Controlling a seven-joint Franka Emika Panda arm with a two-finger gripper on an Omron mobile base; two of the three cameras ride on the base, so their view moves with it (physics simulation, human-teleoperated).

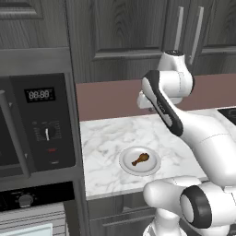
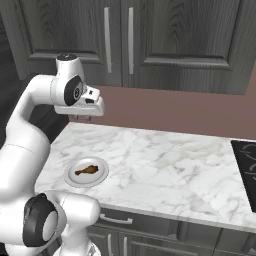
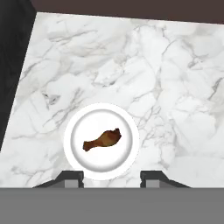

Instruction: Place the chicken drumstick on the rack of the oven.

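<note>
Drumstick sits mid-plate, lower centre of hand view, thick end to the right, thin bone end pointing left. Plate is round, pale grey, flat on the white marble counter, near the counter's front edge. Gripper hangs well above it, nothing between the fingers; tips show wide apart at bottom of frame, one either side of the plate's lower rim, so jaws fully spread and holding nothing.

Left base view: plate w/ drumstick sits centre-low in frame, arm bent over it from the right, hand up near the brown back wall. Oven at lower left, round silvery knob on its dark strip; black appliance w/ clock display sits above it.

Right base view: drumstick on plate at left-centre, hand above and behind it at upper left. Dark cooktop at far right edge. Dark wood cabinets across the top.
</note>
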